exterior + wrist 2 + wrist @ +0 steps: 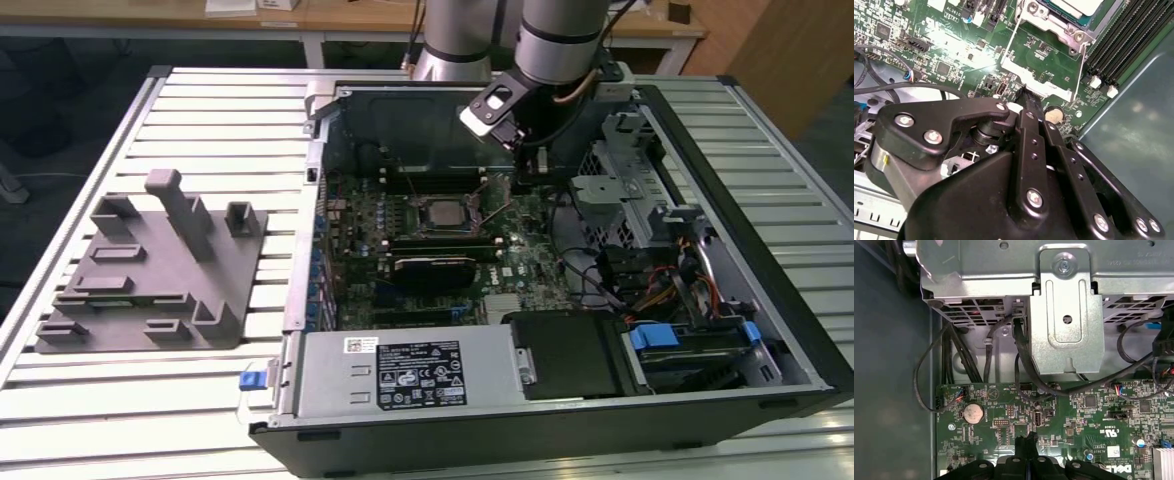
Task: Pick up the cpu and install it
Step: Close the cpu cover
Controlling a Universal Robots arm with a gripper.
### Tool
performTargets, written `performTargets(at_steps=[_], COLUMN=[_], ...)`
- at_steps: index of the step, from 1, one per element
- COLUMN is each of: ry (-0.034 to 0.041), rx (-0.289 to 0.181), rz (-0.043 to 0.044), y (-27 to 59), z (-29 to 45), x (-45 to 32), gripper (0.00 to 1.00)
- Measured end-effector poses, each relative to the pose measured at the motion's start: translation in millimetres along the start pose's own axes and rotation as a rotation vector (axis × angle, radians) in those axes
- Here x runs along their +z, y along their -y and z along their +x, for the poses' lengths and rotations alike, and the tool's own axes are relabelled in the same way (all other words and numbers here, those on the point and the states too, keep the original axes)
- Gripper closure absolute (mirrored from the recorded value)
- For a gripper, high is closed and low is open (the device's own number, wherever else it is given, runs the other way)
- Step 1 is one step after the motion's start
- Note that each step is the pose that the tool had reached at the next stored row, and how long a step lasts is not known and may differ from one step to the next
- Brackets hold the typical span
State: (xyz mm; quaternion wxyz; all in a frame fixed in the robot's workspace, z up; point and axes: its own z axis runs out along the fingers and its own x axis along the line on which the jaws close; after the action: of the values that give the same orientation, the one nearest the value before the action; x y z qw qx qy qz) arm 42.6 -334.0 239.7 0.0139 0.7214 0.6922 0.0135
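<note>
In the first wrist view the gripper (1027, 440) points down at the green motherboard (1089, 415). Its black fingers (1030, 107) are pressed together with nothing between them, the tips close to the board near a coin battery (973, 413). Further off, the cpu (438, 212) sits in its socket mid-board. The arm (561, 40) drops steeply from the far side into the open computer case (534, 440).

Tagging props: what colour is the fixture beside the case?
The fixture is grey, best in the exterior view.
</note>
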Motion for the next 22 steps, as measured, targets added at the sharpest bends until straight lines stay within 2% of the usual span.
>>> performTargets(at_steps=[9,15,22], ry=[0.0,0.0001,0.0], rx=[0.0,0.0,0.001], rz=[-0.0001,0.0,-0.0009], y=[1.9,15.5,39.1], z=[-0.1,-0.7,-1.6], x=[0.3,-0.3,-1.2], gripper=[0.89,0.89,0.89])
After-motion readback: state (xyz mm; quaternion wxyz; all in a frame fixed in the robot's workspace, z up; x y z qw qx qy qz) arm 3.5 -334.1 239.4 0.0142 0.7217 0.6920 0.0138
